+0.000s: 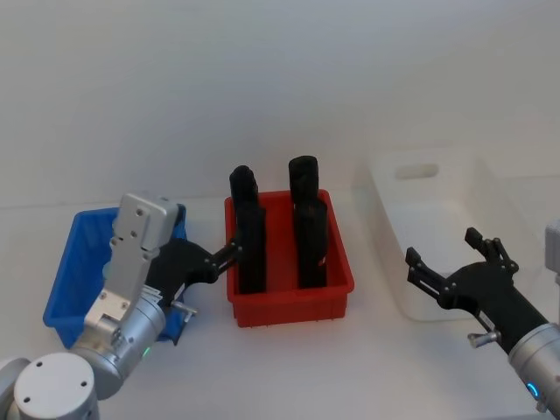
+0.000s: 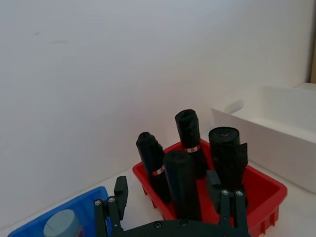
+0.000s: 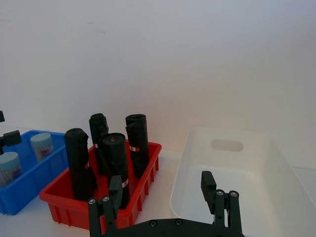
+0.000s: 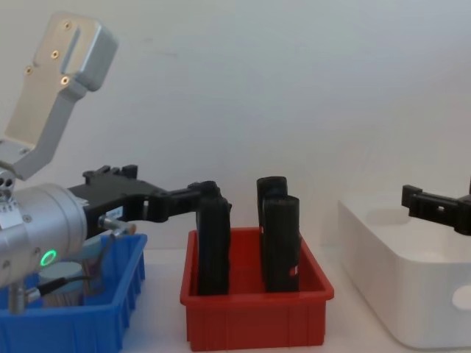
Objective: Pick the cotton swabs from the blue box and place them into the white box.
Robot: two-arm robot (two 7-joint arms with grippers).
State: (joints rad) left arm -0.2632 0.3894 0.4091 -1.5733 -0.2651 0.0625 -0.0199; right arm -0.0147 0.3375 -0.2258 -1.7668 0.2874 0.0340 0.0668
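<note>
Left end effector (image 2: 167, 178), released, hovers past the right edge of the blue box (image 2: 81, 201), cotton swabs (image 2: 61, 224) off to the left.

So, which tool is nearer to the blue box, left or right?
Left. The left tool hangs past the right edge of the blue box, toward the red bin; the right tool is over the white box, beyond the red bin.
</note>
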